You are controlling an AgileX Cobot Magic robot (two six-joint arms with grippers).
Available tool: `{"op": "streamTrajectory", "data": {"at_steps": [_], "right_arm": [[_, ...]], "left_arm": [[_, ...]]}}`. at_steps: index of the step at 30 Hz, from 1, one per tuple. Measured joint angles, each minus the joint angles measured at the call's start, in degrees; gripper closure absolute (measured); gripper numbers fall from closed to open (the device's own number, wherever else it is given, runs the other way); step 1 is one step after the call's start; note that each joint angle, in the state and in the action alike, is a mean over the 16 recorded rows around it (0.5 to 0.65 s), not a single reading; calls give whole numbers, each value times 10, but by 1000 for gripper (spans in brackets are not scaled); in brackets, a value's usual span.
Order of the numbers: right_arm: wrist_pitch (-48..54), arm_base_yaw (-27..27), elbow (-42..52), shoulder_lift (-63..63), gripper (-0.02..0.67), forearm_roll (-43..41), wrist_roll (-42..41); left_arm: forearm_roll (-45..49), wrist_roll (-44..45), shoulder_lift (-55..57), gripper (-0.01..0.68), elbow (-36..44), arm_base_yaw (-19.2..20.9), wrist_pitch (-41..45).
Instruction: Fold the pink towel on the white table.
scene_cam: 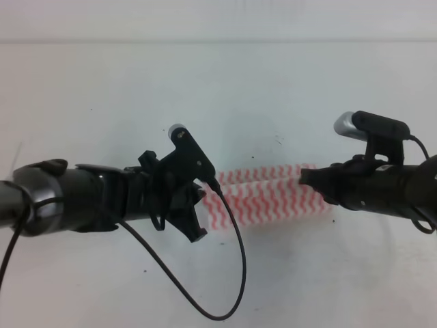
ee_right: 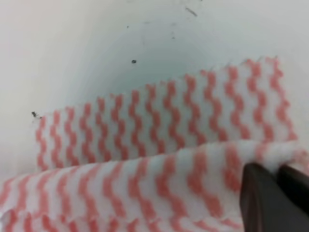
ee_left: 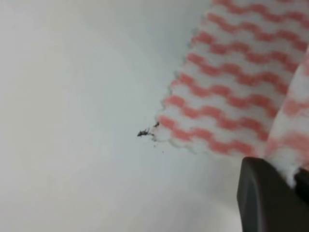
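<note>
Both grippers, left gripper (scene_cam: 194, 222) and right gripper (scene_cam: 306, 179), pinched the pink towel (scene_cam: 270, 195) edge, lifting it over the white table (scene_cam: 102, 102) to fold

pink towel (scene_cam: 273, 195) ends hidden behind arms

no readable text, labels, or numbers anywhere

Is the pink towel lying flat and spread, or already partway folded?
Partway folded. In the right wrist view one edge of the pink towel is lifted over the flat layer, pinched by the right gripper; the left gripper also grips an edge.
</note>
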Motion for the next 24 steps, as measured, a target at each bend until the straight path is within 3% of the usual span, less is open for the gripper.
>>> {"op": "streamTrajectory", "data": {"at_steps": [24], "right_arm": [[19, -18, -47, 43, 665, 0, -1]], "left_arm": [[-11, -4, 20, 675, -25, 0, -5]]}}
